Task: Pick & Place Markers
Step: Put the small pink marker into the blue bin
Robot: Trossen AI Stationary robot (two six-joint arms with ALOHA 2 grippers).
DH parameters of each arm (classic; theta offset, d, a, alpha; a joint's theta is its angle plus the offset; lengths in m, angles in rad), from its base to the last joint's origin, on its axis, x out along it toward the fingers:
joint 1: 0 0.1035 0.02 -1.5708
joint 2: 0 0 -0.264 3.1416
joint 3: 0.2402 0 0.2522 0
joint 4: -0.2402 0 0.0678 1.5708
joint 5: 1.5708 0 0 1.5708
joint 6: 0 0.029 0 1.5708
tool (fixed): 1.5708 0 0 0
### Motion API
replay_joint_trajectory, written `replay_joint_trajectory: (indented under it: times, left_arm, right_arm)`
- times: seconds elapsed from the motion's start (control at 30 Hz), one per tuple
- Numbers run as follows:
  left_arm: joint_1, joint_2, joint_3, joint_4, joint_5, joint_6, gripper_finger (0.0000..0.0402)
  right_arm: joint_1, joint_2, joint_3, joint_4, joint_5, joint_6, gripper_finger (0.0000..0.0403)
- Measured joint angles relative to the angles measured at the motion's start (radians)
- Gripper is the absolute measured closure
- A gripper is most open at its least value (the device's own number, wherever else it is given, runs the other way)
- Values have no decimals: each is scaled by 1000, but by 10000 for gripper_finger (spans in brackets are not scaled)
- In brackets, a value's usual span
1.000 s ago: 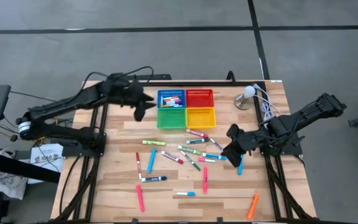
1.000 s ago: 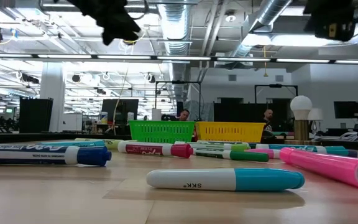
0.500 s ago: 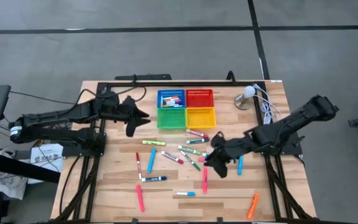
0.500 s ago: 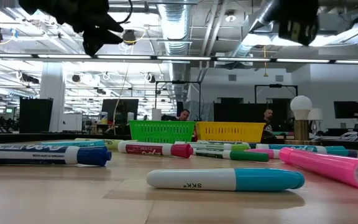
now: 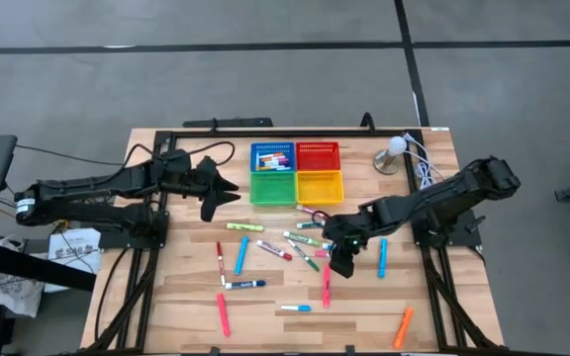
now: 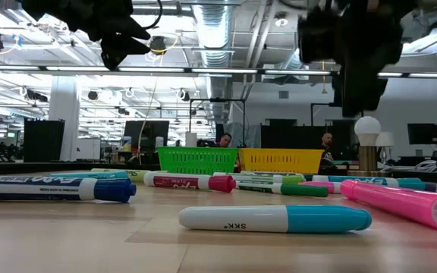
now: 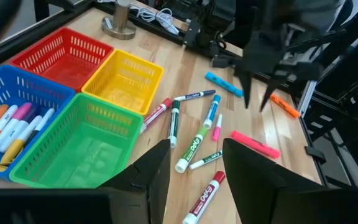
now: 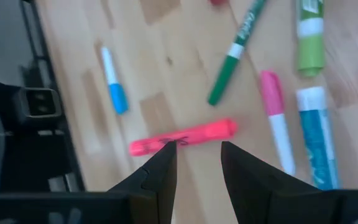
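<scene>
Markers (image 5: 295, 242) in pink, blue, green, red and orange lie scattered flat on the wooden table; several more lie in the blue basket (image 5: 272, 157). My right gripper (image 5: 336, 265) is open and hovers over the scatter's near right part. In the right wrist view its fingers (image 8: 196, 158) stand just short of a pink marker (image 8: 185, 137) lying crosswise below, and the low view shows the gripper (image 6: 353, 91) well above the tabletop. My left gripper (image 5: 224, 196), also open, hangs in the air left of the green basket (image 5: 273, 187), which shows in its wrist view (image 7: 73, 149).
Four mesh baskets sit in a square at the far middle: blue, red (image 5: 318, 156), green, yellow (image 5: 320, 186). A small lamp with a white ball (image 5: 394, 148) and cables stands at the far right. An orange marker (image 5: 403, 326) lies by the near right edge. People show far behind.
My right gripper has swung from the table's right side toward the left and near edge, over the marker scatter, and has come lower. My left gripper drew back from beside the blue basket toward the near left, then stayed still. No marker has moved.
</scene>
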Motion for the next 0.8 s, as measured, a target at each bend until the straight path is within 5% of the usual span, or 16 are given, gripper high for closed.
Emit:
replay_joint_trajectory:
  times: [0.37, 0.63, 0.8]
  left_arm:
    - [2, 0, 0, 0, -11, 7, 257]
    - [2, 0, 0, 1, -11, 8, 257]
    - [2, 0, 0, 3, -11, 11, 257]
  right_arm:
    - [-56, 94, 0, -11, -19, -62, 288]
    - [-49, 89, 0, 1, -23, 100, 288]
    - [-34, 89, 2, 49, 10, 12, 288]
